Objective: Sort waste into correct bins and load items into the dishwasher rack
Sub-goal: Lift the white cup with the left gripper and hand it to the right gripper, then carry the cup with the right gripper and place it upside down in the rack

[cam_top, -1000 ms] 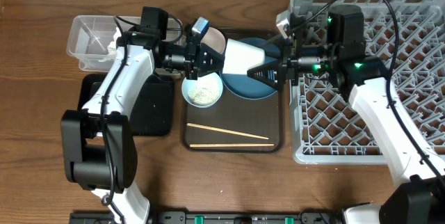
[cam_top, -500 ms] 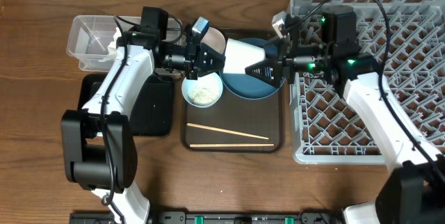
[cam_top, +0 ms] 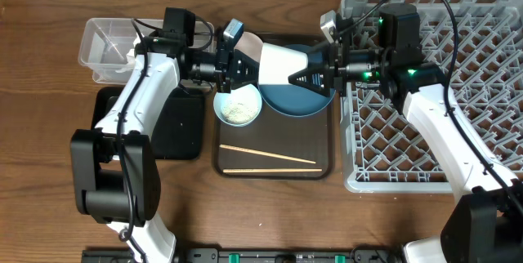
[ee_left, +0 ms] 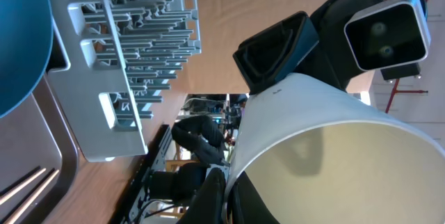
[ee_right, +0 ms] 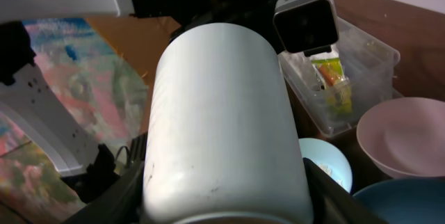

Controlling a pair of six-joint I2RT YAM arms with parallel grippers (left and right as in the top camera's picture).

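Observation:
The white cup [cam_top: 278, 64] is held on its side in the air between both grippers, above the dark blue plate [cam_top: 298, 103]. My left gripper [cam_top: 249, 67] is shut on the cup's rim, which shows in the left wrist view [ee_left: 327, 147]. My right gripper [cam_top: 309, 75] grips the cup's body from the right, with fingers on both sides [ee_right: 222, 203]. A light-blue bowl [cam_top: 238, 106] with rice scraps sits below the left gripper. Two chopsticks [cam_top: 270, 158] lie on the brown tray. The grey rack [cam_top: 458, 132] stands at the right.
The clear tub [cam_top: 102, 46] at the back left holds white paper and a yellow-green wrapper [ee_right: 330, 78]. The black tray [cam_top: 176, 124] lies in front of it. A pale bowl [ee_right: 403, 137] sits behind the plate on the brown serving tray [cam_top: 320, 162].
My right gripper is closing on the cup's body. The cup has barely moved.

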